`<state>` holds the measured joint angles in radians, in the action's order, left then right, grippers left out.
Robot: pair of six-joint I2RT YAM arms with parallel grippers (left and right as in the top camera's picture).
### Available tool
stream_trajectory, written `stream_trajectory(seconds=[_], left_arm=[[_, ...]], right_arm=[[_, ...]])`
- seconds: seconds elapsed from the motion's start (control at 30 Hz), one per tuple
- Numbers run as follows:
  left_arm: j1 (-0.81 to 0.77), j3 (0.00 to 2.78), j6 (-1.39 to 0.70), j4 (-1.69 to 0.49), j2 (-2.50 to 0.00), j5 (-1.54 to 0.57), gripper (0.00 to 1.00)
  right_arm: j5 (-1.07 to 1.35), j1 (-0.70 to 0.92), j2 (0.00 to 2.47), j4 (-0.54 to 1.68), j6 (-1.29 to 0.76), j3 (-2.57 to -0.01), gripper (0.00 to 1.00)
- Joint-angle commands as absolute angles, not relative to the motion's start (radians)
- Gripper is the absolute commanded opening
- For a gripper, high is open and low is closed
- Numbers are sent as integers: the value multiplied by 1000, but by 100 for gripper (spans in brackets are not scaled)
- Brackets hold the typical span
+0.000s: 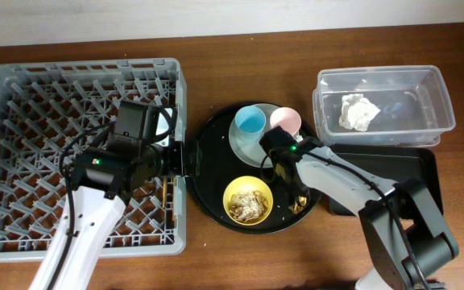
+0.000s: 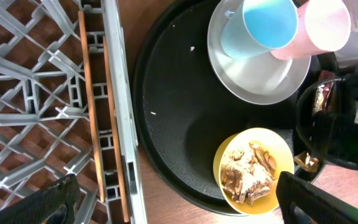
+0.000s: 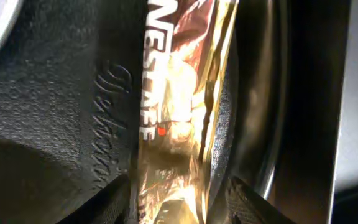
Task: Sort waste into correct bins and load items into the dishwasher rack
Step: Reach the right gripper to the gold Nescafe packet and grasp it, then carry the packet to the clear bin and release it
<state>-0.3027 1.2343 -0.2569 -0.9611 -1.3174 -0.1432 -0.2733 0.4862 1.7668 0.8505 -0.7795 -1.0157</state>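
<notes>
My right gripper (image 1: pixel 284 171) is at the right rim of the round black tray (image 1: pixel 212 173), closing on the long gold wrapper (image 3: pixel 185 93), which lies on the tray; its end shows in the overhead view (image 1: pixel 300 199). My left gripper (image 2: pixel 179 208) is open and empty over the rack's right edge, above the two wooden chopsticks (image 2: pixel 95 106) lying in the grey dishwasher rack (image 1: pixel 22 97). The blue cup (image 1: pixel 250 121) and pink cup (image 1: pixel 286 121) sit on the pale plate (image 1: pixel 240 143). The yellow bowl (image 1: pixel 232 189) holds tan food scraps (image 1: pixel 250 205). The napkin (image 1: pixel 358 111) lies in the clear tub (image 1: pixel 441 105).
The shallow black rectangular tray (image 1: pixel 416 157) lies in front of the clear tub, partly under my right arm. The round tray sits tight between the rack and this tray. Bare wooden table (image 1: pixel 240 64) shows behind the round tray.
</notes>
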Motion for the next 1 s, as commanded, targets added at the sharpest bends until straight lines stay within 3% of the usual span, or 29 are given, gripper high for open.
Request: stream_trajectory(seconds=[0.0,0.23,0.27,0.33,0.47,0.5,0.57,0.77,0.97], left_arm=[[-303,1242,-257,-960,-1307,-150,99],[-303,1242,-257,-960,-1307,-150,99],[-303,1242,-257,-960,-1307,-150,99],[-303,1242,-257,-960,-1307,-150,99],[-303,1242,-256,-960,-1307,-150,99],[-303,1242,-257,-960,-1307,-150,99],[-303,1242,-257,-960,-1307,-150,99],[-303,1242,-257,-960,-1307,-150,99],[-303,1242,-257,-960,-1307,-150,99]], right_arm=[[-292,490,1774,844,-802,-1006,36],[-213,491,1774,845,-802,-1005,16],[-213,491,1774,849,-802,-1005,16],[-213,491,1774,856,-802,-1005,32],[-213,491,1774,815,-802,-969,33],[-213,491,1774,811,-802,-965,27],[-213,491,1774,815,-802,-966,4],[-217,486,1657,1100,-635,-1366,4],[-217,268,1632,989,-724,-1499,4]])
